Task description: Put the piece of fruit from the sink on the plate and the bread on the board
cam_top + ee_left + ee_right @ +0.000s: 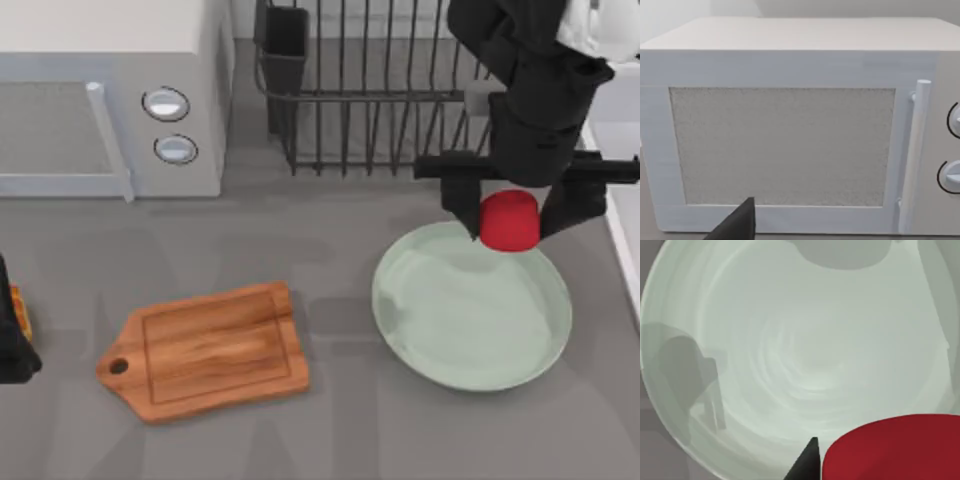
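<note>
1. The right tool (510,215) hangs over the far rim of the plate (440,330), its 2 fingers clenched on the piece of fruit (509,220). The right wrist view looks down past the red fruit (895,447) into the pale green plate (790,340), with the tool's shadow on the glaze.
2. Progress, as I judge it: the fruit is out of the sink (625,150) and carried above the plate but not yet set down, so the first half is close to done. It sits near the plate's edge rather than its middle; a release here might let it roll toward the rim.
3. The second half looks not yet begun. The board (205,350) lies bare on the surface (330,440) at the left, handle pointing left. At the top view's left edge, the left tool (12,335) shows as a dark shape with a strip of golden-brown beside it, probably the bread (20,312). I cannot tell whether that tool is grasping it or released.
4. Around the scene: a white microwave (110,90) stands at the far left, and the left wrist view faces its door (782,145) and handle (917,150). A dark wire dish rack (370,90) stands behind the plate.
5. Nothing lies between fruit and plate, or between the left edge and the board. The rack is close behind the right arm, so any lift backward needs care.
</note>
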`<state>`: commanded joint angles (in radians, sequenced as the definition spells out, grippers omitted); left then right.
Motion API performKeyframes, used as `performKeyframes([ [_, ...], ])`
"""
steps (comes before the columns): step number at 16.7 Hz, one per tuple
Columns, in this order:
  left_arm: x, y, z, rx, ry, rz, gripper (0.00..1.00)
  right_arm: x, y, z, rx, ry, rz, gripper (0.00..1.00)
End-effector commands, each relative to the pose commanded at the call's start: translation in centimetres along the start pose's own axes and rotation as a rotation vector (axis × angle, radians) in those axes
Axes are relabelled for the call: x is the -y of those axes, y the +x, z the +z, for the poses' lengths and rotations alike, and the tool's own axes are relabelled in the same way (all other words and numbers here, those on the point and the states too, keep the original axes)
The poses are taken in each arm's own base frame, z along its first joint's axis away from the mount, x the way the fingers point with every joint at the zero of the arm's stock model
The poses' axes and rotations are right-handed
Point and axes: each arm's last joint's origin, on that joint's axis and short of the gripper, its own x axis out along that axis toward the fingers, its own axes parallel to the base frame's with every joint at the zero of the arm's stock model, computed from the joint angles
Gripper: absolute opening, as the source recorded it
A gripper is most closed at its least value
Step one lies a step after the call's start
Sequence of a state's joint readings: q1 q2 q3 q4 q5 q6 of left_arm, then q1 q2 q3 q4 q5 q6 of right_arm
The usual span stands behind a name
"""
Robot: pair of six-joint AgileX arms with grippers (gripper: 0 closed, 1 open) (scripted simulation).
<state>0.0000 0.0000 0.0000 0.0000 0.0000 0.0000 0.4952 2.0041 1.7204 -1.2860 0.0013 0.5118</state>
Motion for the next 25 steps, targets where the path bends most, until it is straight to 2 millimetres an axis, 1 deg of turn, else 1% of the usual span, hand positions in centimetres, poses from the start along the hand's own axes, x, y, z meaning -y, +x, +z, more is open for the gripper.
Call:
performKeyframes([
  [5, 0.0, 0.0, 0.0, 0.0, 0.0, 0.0, 1.0, -0.14, -0.04, -0.11, -0.001, 0.0, -0.001, 0.0],
  [18, 0.0, 0.0, 0.0, 0.0, 0.0, 0.0, 1.0, -0.14, -0.04, -0.11, -0.001, 0.0, -0.001, 0.98],
  [19, 0.0, 0.0, 0.0, 0.0, 0.0, 0.0, 1.0, -0.14, -0.04, -0.11, -0.001, 0.0, -0.001, 1.0],
  [25, 0.0, 0.0, 0.0, 0.0, 0.0, 0.0, 1.0, -0.14, -0.04, -0.11, -0.001, 0.0, -0.001, 1.0],
])
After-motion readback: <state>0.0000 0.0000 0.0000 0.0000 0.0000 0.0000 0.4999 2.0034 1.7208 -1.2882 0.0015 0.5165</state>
